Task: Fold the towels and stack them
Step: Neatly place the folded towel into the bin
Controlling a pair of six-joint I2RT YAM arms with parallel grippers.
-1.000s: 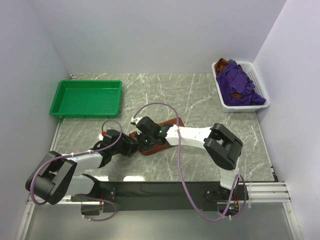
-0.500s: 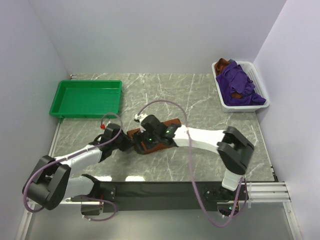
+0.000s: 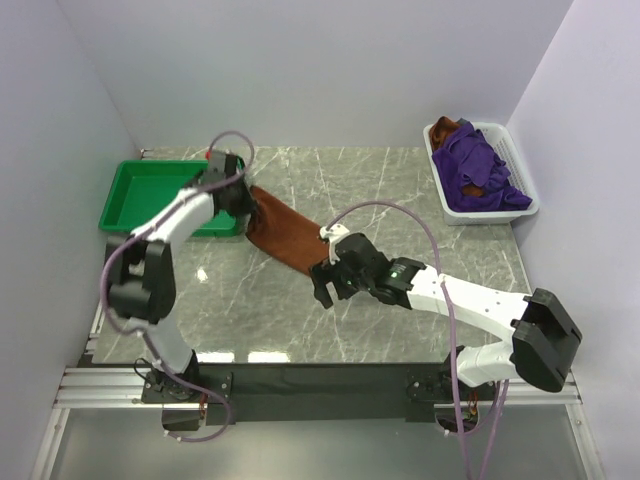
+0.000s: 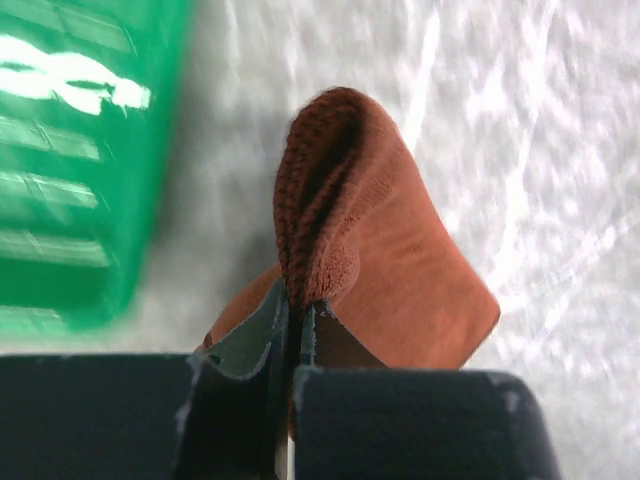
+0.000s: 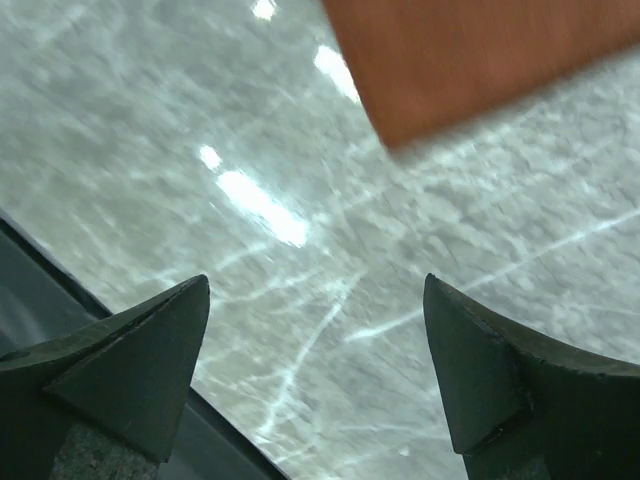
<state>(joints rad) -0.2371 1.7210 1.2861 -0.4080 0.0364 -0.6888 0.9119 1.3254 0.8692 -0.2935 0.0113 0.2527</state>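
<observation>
Tray (image 3: 150, 195) far left on bench (image 3: 400, 200); basket (image 3: 480, 215) far right, towels (image 3: 475, 165) heaped inside. A single towel (image 3: 285, 235) runs from tray's right edge toward bench centre.

L gripper (image 3: 243, 203), a sec ago at the centre of the table (image 3: 400, 200), has swung up beside the green tray (image 3: 130, 222) — now clamped on the brown towel (image 3: 285, 236), which is dragged along as a long diagonal strip. R gripper (image 3: 322, 289) has let go — jaws wide, backed off the towel's near end.
</observation>
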